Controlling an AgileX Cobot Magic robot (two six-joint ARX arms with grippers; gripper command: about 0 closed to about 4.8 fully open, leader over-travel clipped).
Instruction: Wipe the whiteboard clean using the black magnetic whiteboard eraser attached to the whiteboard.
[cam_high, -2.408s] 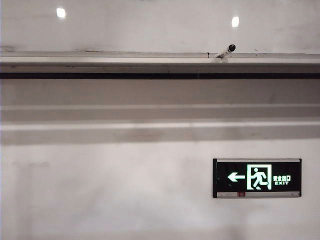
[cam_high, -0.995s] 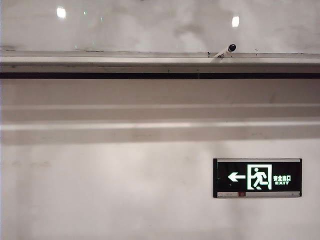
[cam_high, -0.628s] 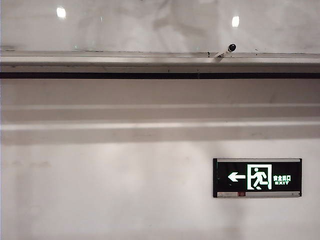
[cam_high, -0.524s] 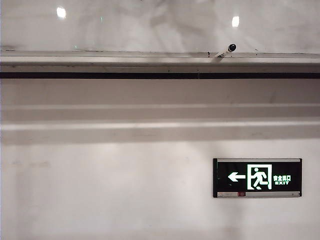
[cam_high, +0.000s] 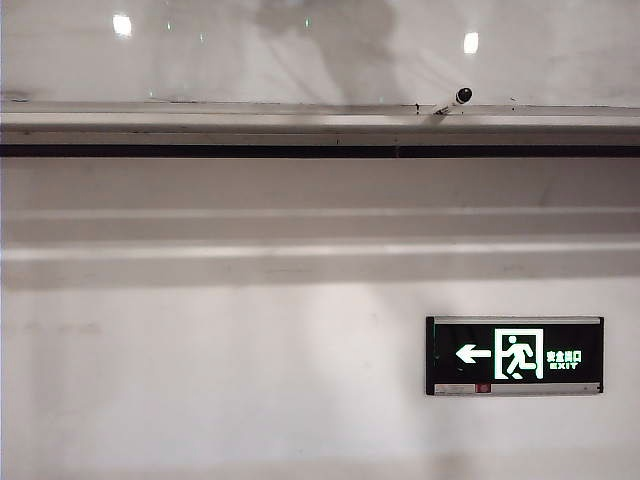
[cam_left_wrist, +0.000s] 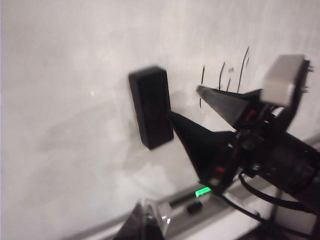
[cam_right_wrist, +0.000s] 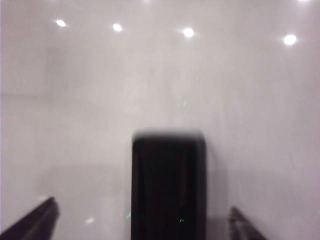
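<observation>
A: What does the exterior view give?
B: The glossy whiteboard (cam_high: 300, 60) fills the top strip, mirroring two small ceiling lights and a dim grey reflection near 12 o'clock. Its long pale metal ledge (cam_high: 200, 122) runs the full width, with a black-capped marker (cam_high: 451, 101) lying tilted on it toward 1 o'clock. Below is matte white wall (cam_high: 200, 380) and a lit exit sign (cam_high: 515, 355) at 4 o'clock. No arm or gripper shows there.

A: And the left wrist view?
B: The black eraser (cam_left_wrist: 151, 107), a matte rectangular block, sits flat on the whiteboard (cam_left_wrist: 65, 75) near centre. The right gripper (cam_left_wrist: 192, 105) comes in from 3 o'clock, its dark wedge-shaped fingers spread apart, one tip at the eraser's edge; whether it touches I cannot tell. Thin black pen strokes (cam_left_wrist: 222, 75) mark the board at 1 o'clock. Of the left gripper only one blurred dark finger (cam_left_wrist: 142, 225) shows at 6 o'clock, so I cannot tell whether it is spread or closed.

A: The right wrist view?
B: Blurred. The eraser (cam_right_wrist: 169, 185) stands between the right gripper's (cam_right_wrist: 142, 220) fingertips (cam_right_wrist: 35, 220), which are wide apart and clear of it. The eraser's lower end is cut off. The board (cam_right_wrist: 150, 80) reflects four lights.
</observation>
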